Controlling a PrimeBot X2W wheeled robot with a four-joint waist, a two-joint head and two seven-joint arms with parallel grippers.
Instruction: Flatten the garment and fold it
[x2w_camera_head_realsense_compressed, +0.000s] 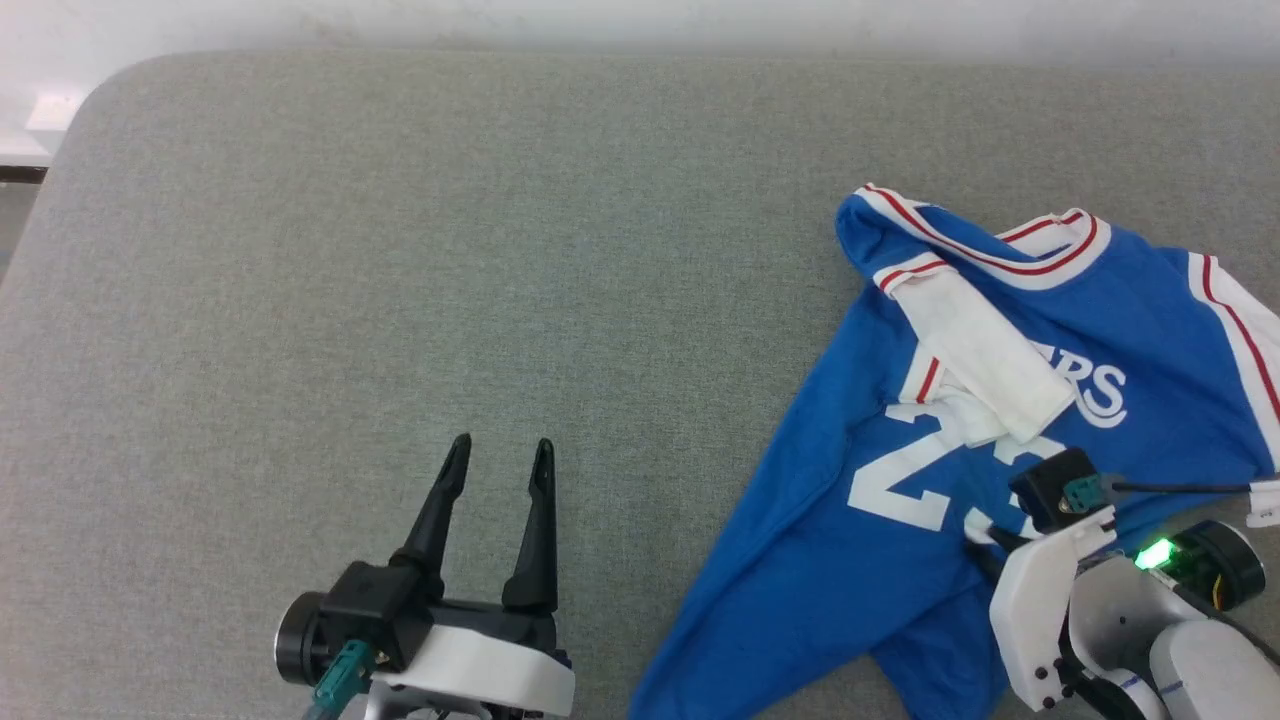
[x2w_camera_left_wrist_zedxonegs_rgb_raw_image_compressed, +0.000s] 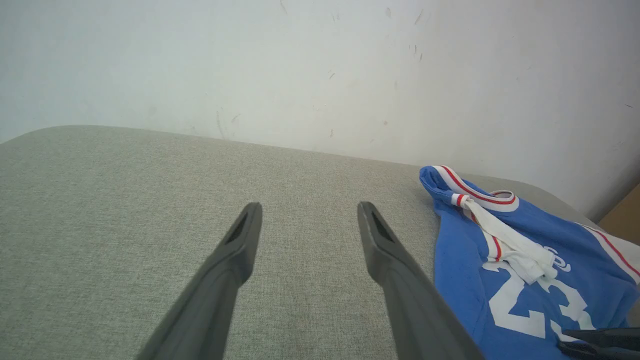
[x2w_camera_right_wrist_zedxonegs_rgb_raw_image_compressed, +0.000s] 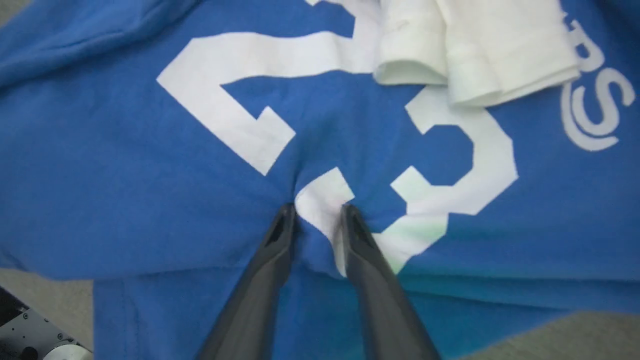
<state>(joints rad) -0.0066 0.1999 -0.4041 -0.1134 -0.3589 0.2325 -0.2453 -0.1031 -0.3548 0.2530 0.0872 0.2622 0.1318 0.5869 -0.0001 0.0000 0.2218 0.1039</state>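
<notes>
Garment (x2w_camera_head_realsense_compressed: 820, 560) sits at the right of the head view, a crumpled blue shirt on the grey desk (x2w_camera_head_realsense_compressed: 400, 250). Its collar points to the upper right and its lower part runs off the bottom edge. The right tool (x2w_camera_right_wrist_zedxonegs_rgb_raw_image_compressed: 317, 210) is closed partway on a small ridge of cloth at the foot of the printed number (x2w_camera_right_wrist_zedxonegs_rgb_raw_image_compressed: 240, 100), with creases fanning out from its tips. The left tool (x2w_camera_head_realsense_compressed: 500, 450) hovers at the lower left of the head view, spread wide and holding nothing, well apart from the cloth. The main risk seems to be the grip itself. It sits mid-chest rather than on a hem or shoulder, so a pull may bunch the shirt further instead of spreading it. Such a thin pinch could also slip out, or catch only the top layer and leave the back behind. A white sleeve (x2w_camera_head_realsense_compressed: 985, 355) folded across the lettering would likely be trapped in any fold made before it is laid out. By count: one garment, one desk, two tools with two fingers each, one sleeve flopped over the print and a second running off the right edge.
</notes>
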